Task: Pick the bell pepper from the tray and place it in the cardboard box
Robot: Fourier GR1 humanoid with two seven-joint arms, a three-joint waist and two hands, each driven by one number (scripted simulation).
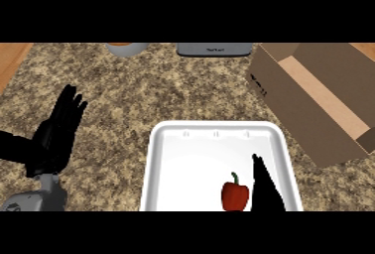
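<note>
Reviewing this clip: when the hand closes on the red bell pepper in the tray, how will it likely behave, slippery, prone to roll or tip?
The bell pepper looks smooth and glossy, so it may slide between the fingers of the right hand beside it. Its rounded body could rock or roll on the white tray, whose floor looks slick. It is probably light and fairly stiff for its size; the thin stem seems a poor hold.

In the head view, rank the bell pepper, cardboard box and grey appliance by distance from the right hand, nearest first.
From the right hand:
1. bell pepper, right beside it on the tray.
2. cardboard box, up and to its right.
3. grey appliance, at the counter's far edge.
</note>
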